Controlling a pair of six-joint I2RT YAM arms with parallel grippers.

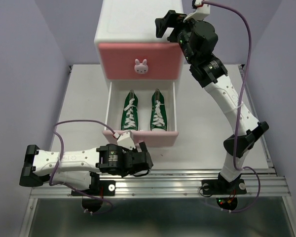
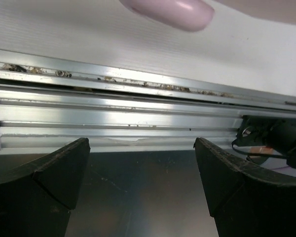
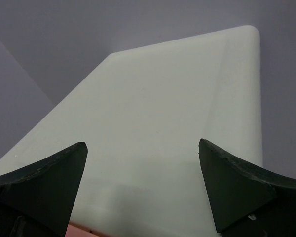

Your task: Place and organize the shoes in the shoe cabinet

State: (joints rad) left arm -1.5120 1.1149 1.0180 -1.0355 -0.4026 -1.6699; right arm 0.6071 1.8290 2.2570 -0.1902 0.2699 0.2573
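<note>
the green sneakers (image 1: 129, 113) lie side by side in the pulled-out lower drawer (image 1: 158, 139) of the shoe cabinet (image 1: 133, 22), centre of the top view (its upper drawer (image 1: 119, 61) is shut). the left gripper (image 1: 143, 159), jaws spread wide and empty, sits just below the drawer's pale front at lower centre; the right gripper (image 1: 166, 24), equally spread and empty, hovers over the cabinet's white top at upper right. shutting the drawer looks next: push squarely mid-front, slowly, while the right steadies the top
</note>
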